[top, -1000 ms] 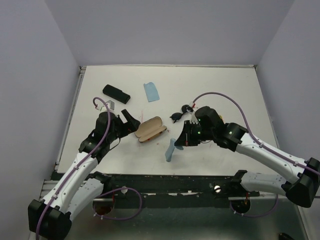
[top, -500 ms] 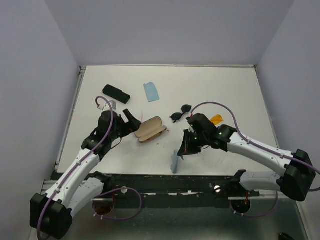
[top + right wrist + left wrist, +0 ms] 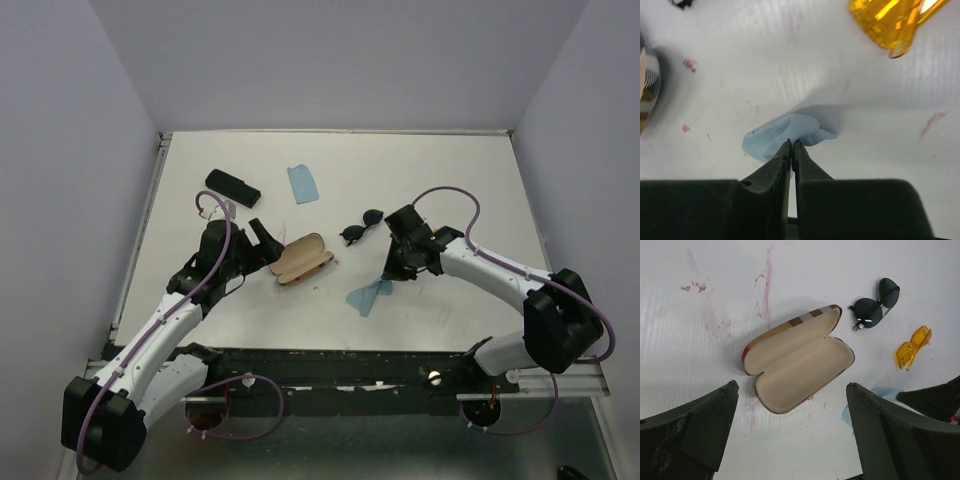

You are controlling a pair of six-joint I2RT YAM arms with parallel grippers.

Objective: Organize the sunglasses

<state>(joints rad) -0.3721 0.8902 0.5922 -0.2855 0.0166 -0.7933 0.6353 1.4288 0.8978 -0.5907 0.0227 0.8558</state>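
The black-framed sunglasses (image 3: pixel 361 228) lie right of the open plaid case (image 3: pixel 303 258). The orange sunglasses (image 3: pixel 914 347) lie near them in the left wrist view; in the top view my right arm hides them. My right gripper (image 3: pixel 391 273) is shut on a light blue cloth (image 3: pixel 785 131), which trails on the table (image 3: pixel 369 297) below the black pair. The orange pair (image 3: pixel 895 20) shows just beyond that gripper (image 3: pixel 791 142). My left gripper (image 3: pixel 262 240) is open and empty at the case's left end. In its own view (image 3: pixel 791 387) it straddles the tan-lined case (image 3: pixel 797 360), with the black pair (image 3: pixel 875 307) beyond.
A plain black case (image 3: pixel 232 186) lies at the back left. A second blue cloth (image 3: pixel 303 183) lies behind the plaid case. Red smears mark the table (image 3: pixel 765 285). Grey walls close in both sides, and a black rail (image 3: pixel 350 355) runs along the front edge.
My right gripper came down with the blue cloth and moved somewhat to the right. The cloth now trails on the table and the arm covers the orange pair. My left arm barely moved.
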